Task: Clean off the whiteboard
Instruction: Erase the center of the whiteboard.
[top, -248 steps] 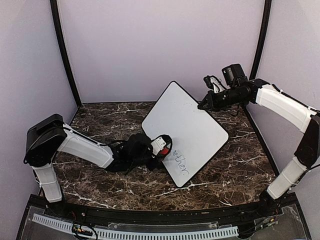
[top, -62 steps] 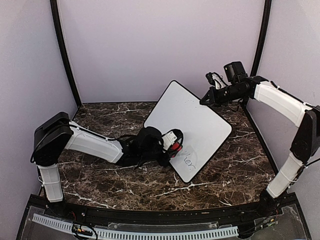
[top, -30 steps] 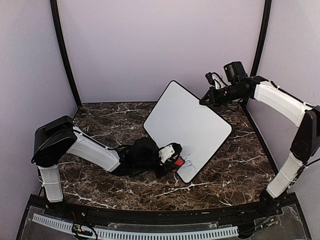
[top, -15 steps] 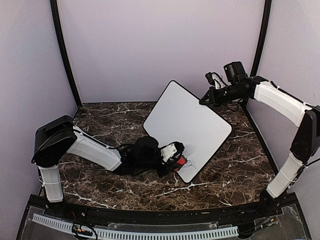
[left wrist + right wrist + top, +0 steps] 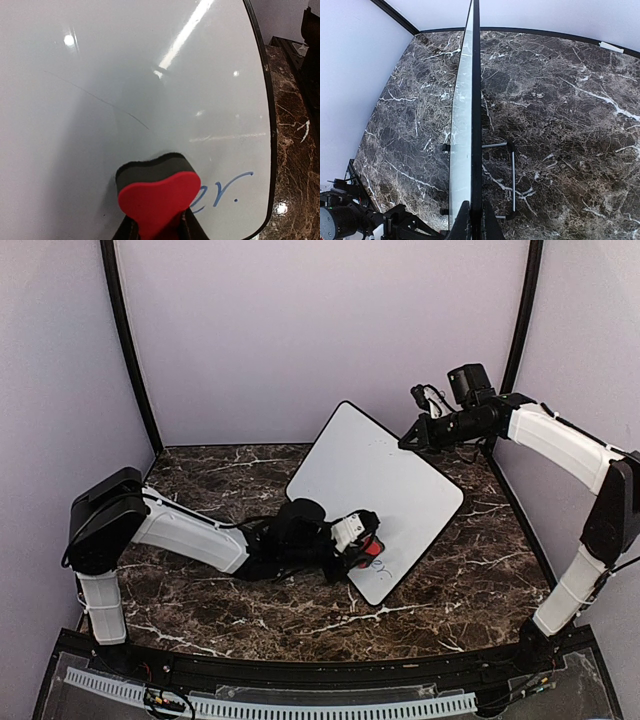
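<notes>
The whiteboard [image 5: 375, 485] stands tilted on the marble table, its glossy white face toward the left arm. My left gripper [image 5: 362, 545] is shut on a red and grey eraser [image 5: 157, 197], which presses against the whiteboard [image 5: 150, 75] near its lower corner. Blue handwritten letters [image 5: 222, 189] show just right of the eraser. My right gripper [image 5: 405, 445] is shut on the board's upper right edge; in the right wrist view the whiteboard [image 5: 462, 130] is seen edge-on, its black rim between the fingertips [image 5: 463, 220].
A thin metal stand [image 5: 512, 180] props the board from behind on the dark marble table [image 5: 200, 490]. Purple walls enclose the back and both sides. A black rail [image 5: 300, 680] runs along the near edge.
The left gripper with the eraser has moved right and slightly up along the board's lower part. Most of the handwritten word has been wiped away. The right arm has stayed still.
</notes>
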You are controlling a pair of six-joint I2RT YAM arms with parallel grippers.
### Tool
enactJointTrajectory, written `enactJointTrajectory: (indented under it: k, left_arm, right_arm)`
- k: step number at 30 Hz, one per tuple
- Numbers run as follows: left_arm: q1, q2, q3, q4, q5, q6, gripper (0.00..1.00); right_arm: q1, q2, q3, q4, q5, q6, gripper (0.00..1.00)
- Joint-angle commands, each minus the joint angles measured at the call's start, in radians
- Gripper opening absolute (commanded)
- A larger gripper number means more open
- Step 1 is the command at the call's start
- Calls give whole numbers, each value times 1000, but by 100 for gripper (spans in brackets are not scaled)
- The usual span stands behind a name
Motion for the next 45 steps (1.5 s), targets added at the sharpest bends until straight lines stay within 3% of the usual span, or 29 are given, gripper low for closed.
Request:
enactJointTrajectory:
  k: [1, 14, 21, 29, 45]
  left_arm:
    - [21, -29, 61, 34, -7, 21, 0]
    - [24, -6, 138, 11, 18, 27, 0]
    - [27, -8, 66, 8, 107, -11, 0]
    - [54, 22, 2, 56, 116, -56, 0]
    - [109, 33, 160, 26, 86, -34, 0]
  right_arm:
    - [18, -10, -29, -24, -16, 15, 0]
    - [18, -12, -27, -24, -14, 19, 0]
    - [18, -16, -32, -24, -14, 16, 0]
    - [18, -18, -35, -20, -20, 16, 0]
    - [18, -14, -31, -21, -23, 15, 0]
